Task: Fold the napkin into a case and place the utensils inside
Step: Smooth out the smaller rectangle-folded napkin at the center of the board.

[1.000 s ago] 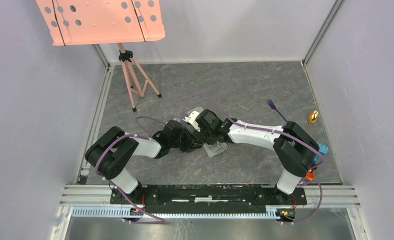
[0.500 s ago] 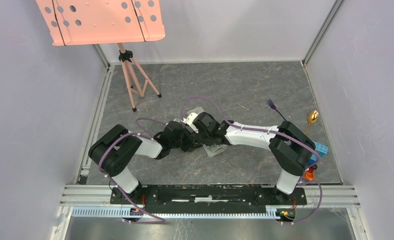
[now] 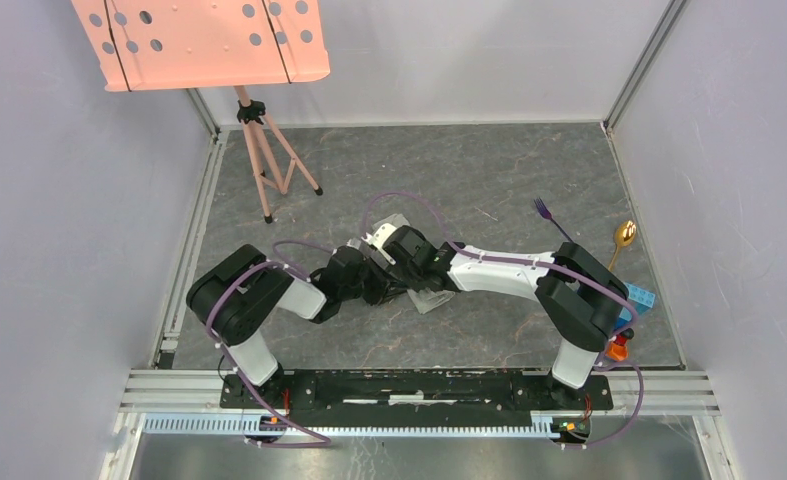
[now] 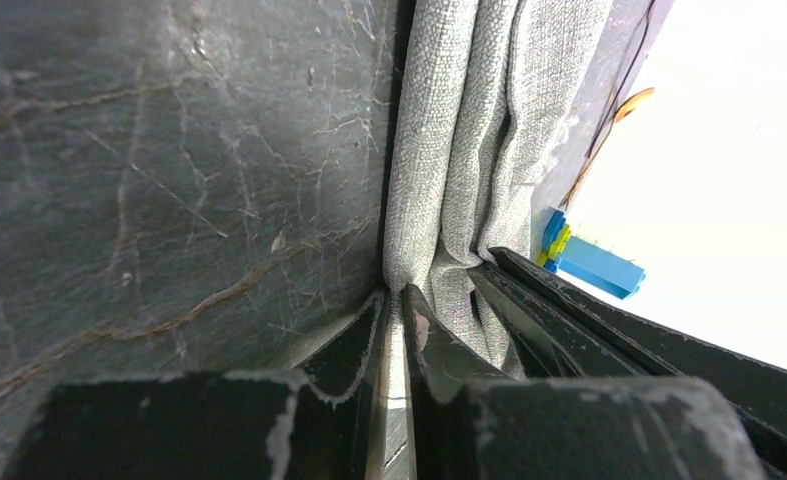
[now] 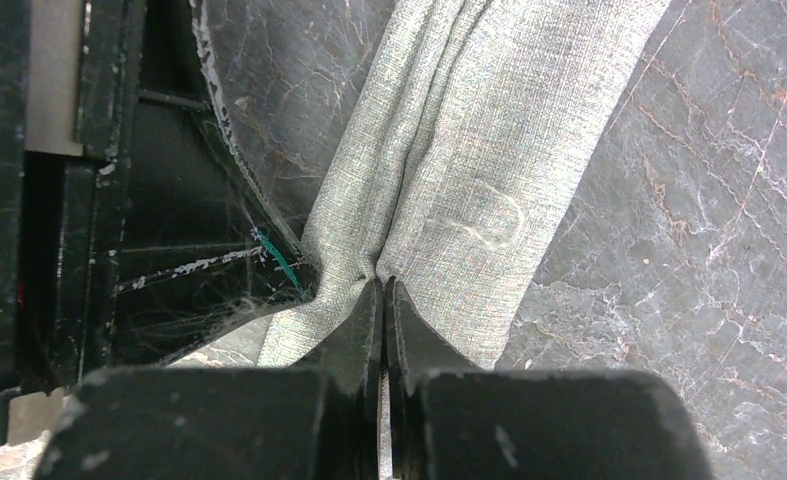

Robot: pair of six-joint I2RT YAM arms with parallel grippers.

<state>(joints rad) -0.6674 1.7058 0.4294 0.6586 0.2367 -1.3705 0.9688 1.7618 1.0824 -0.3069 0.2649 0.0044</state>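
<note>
Grey marbled surface fills the pale-walled enclosure, with a salmon perforated panel on its stand at the far left. Both arms reach in to the middle and meet wrist to wrist, so from above most of what they work on is hidden.

That is the napkin, lying at the centre of the surface, already gathered into a narrow strip of several long pleats. Toy blocks sit at the right edge. The fork and spoon lie well apart from the cloth, far right, untouched.

The right jaws are closed tight on a raised pleat near the middle of the strip. The left jaws are drawn narrow on the outer fold at the strip's edge, with cloth seemingly between them.

As I judge it, I am mid-fold, and the case is not yet formed. To do this well I want to:
- lift both pinches together, low and level, so the strip does not twist;
- hold gentle, even tension between the two grips;
- lay the fold over so the long edges line up;
- leave one end open towards the utensils.

My worries are catching too many layers, which would shut the pocket, and the two wrists knocking, since they sit so close.
</note>
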